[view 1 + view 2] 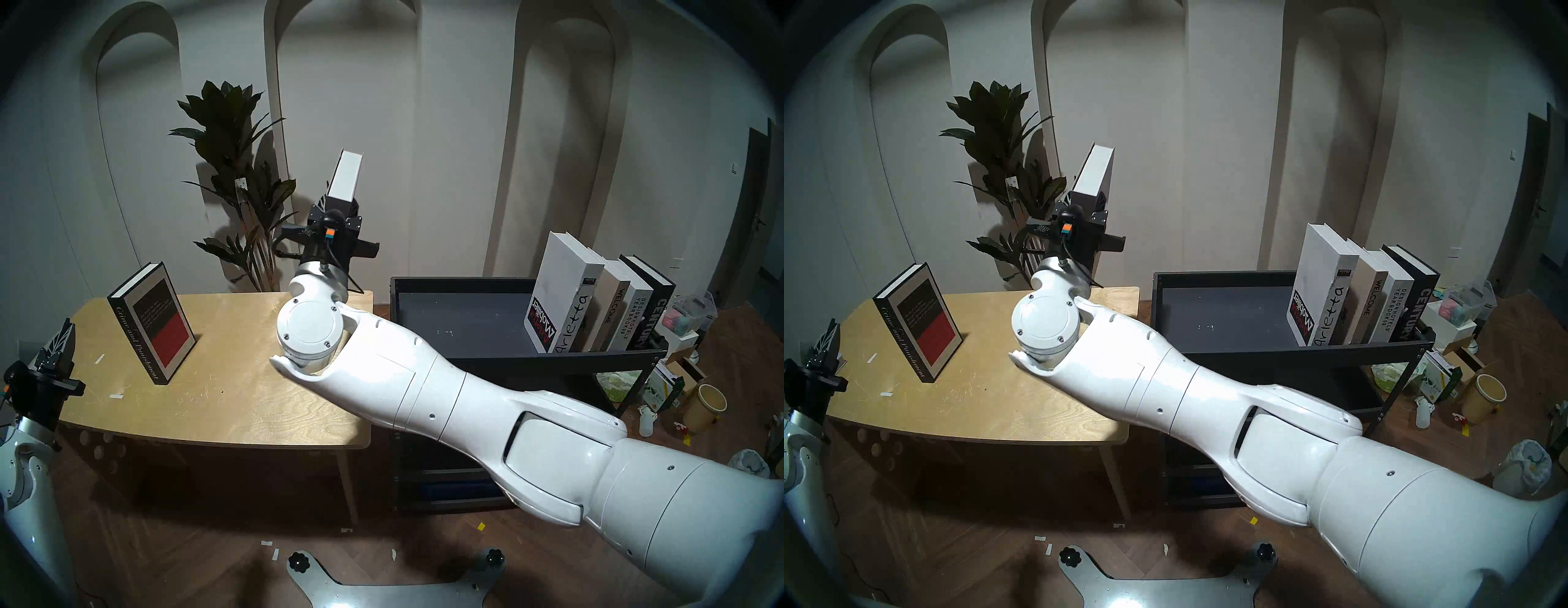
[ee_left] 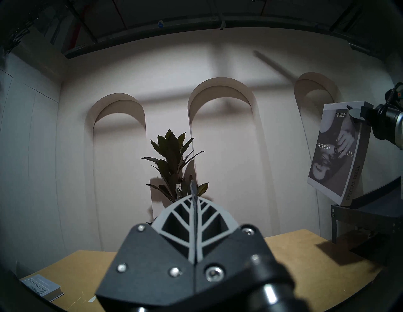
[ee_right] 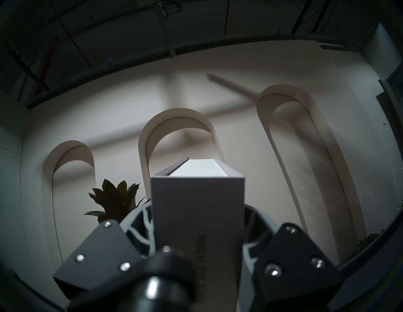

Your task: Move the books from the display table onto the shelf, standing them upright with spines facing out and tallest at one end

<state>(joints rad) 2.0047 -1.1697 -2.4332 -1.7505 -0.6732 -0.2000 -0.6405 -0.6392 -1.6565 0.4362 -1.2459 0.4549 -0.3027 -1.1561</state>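
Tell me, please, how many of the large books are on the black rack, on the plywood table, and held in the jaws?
On the black rack: 4
On the plywood table: 1, Crime and Punishment
Held by the right gripper: 1, Special Issue
Total: 6

The plywood tabletop (image 1: pixel 237 407) carries one upright book, Crime and Punishment (image 1: pixel 152 322), at its 9 o'clock side, with scraps of white tape (image 1: pixel 99 358) near it. A thin grey Discontent book (image 2: pixel 41 288) lies flat by the edge. At the tabletop's 3 o'clock stands the black shelf (image 1: pixel 466 365); four books (image 1: pixel 594 305) stand on its top tray at the 3 o'clock end, leaning, spines out.
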